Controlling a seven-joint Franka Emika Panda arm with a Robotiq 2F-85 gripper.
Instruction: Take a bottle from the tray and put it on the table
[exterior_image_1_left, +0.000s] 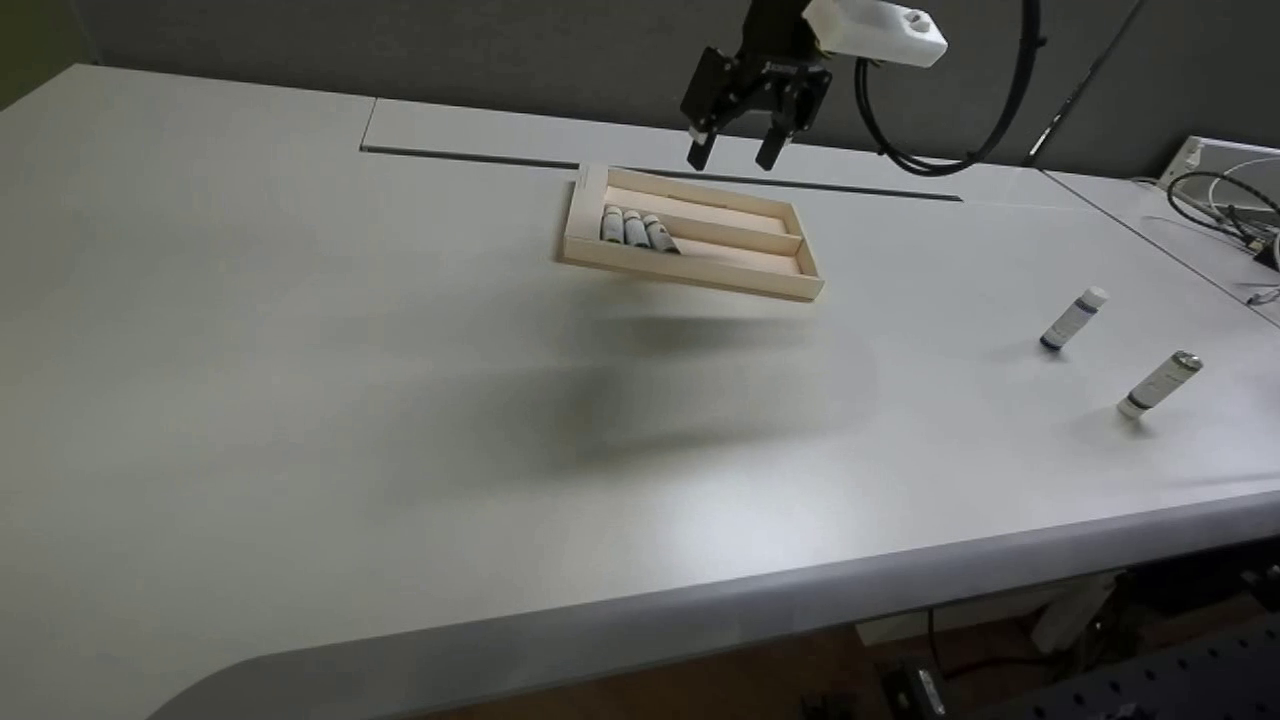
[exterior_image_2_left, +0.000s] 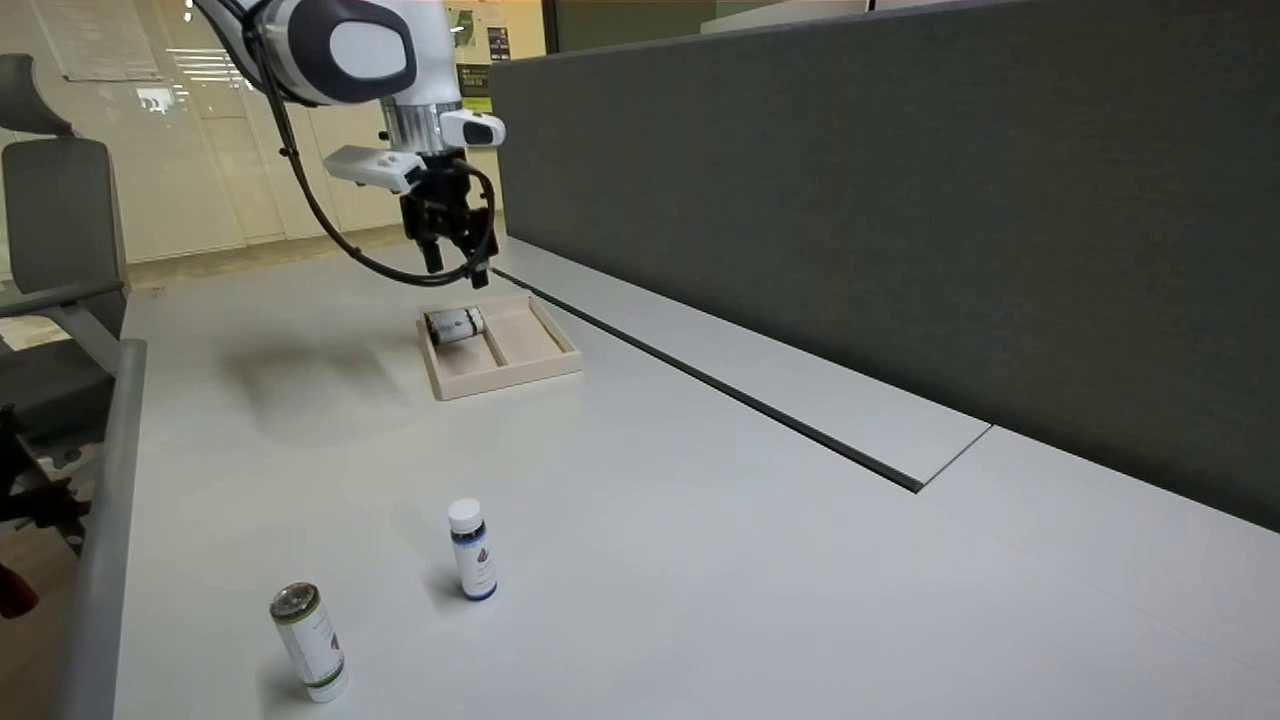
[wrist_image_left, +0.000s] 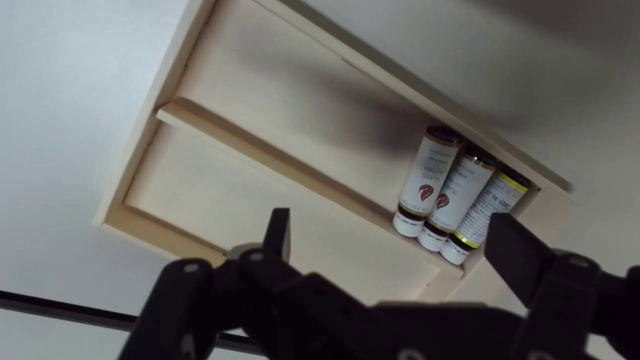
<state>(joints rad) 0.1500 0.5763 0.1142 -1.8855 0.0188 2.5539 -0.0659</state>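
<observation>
Black and angular, the gripper (exterior_image_1_left: 734, 158) hangs above the tray (exterior_image_1_left: 690, 275), its jaws spread wide. The wrist view shows its fingers (wrist_image_left: 522, 257) as blunt dark blocks standing well apart, with the tray below. Inside, three bottles (wrist_image_left: 429, 175) lie side by side at an end of a single compartment, white caps toward the lengthwise divider (wrist_image_left: 280, 167), dark bases toward the outer wall. Only from the wrist do their labels come through: dark red emblems on two, yellow bands on the third, the smaller print hard to read. In an exterior view the trio (exterior_image_1_left: 635, 230) reads as small pale cylinders; in an exterior view just a single tray bottle (exterior_image_2_left: 455, 325) shows clearly. The tray itself is shallow, rectangular, of pale smooth wood, with a broad flat panel (exterior_image_1_left: 586, 205) at the bottles' end.

Well apart from it, two more stand on the smooth white table (exterior_image_1_left: 300, 400): an upright bottle (exterior_image_2_left: 475, 560), cap on top, and, near it, an upturned bottle (exterior_image_2_left: 308, 640) resting on its cap. A long dark slot (wrist_image_left: 65, 310) runs near the tray. A black cable (exterior_image_1_left: 1028, 45) loops beside the gripper. In an exterior view the rounded white arm (exterior_image_2_left: 365, 50) shows, along with a grey chair (exterior_image_2_left: 60, 200) by the table's edge. A dark grey partition (exterior_image_2_left: 850, 200), fabric-like, rises along the table in both exterior views.
</observation>
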